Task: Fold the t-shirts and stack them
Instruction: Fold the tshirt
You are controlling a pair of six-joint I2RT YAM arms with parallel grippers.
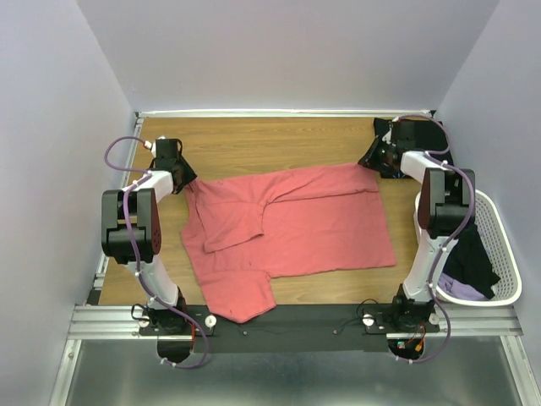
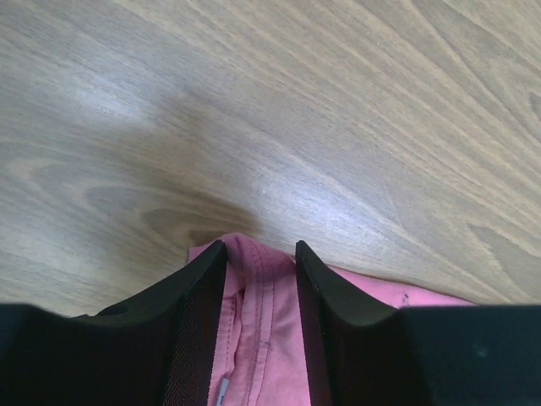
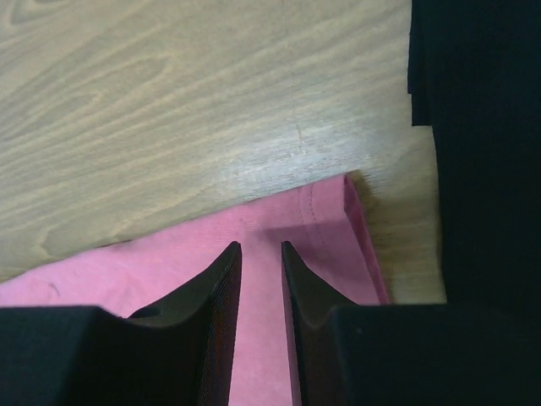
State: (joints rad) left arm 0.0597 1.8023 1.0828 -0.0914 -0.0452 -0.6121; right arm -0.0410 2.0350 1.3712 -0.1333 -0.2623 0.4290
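- Left end effector [image 2: 259, 249]: sits at the far-left corner of the coral-pink t-shirt [image 1: 313, 224]. In the wrist view a stitched hem ridge rises between the two fingers. The jaws stand partway in, neither wide nor together. Cannot tell whether the cloth is truly pinched.
- Key relation: the shirt's far edge runs left to right across the table [image 1: 279, 139], one end effector at each end of it. The body of the shirt spreads from that edge toward the arm bases. Neither arm is nearer; each has its own corner right at its fingertips. Judgement: the next move is a paired one along that edge, so both grips need to be sound first.
- Shirt's look: soft and mostly flat, with shallow wrinkles. A sleeve flap lies turned in over the left half. The near-left corner reaches the dark rail at the table's near edge.
- Right end effector [image 3: 260, 247]: at the far-right corner, jaws narrow, pink cloth under and between the tips, the hemmed corner just to their right. Grip not confirmable.
- Black t-shirt [image 1: 418, 131]: already folded, far-right corner of the table, just beyond the pink corner.
- White basket [image 1: 505, 279]: far right, off the table's edge, holding a black garment [image 1: 473, 254] and a lilac garment [image 1: 461, 292].
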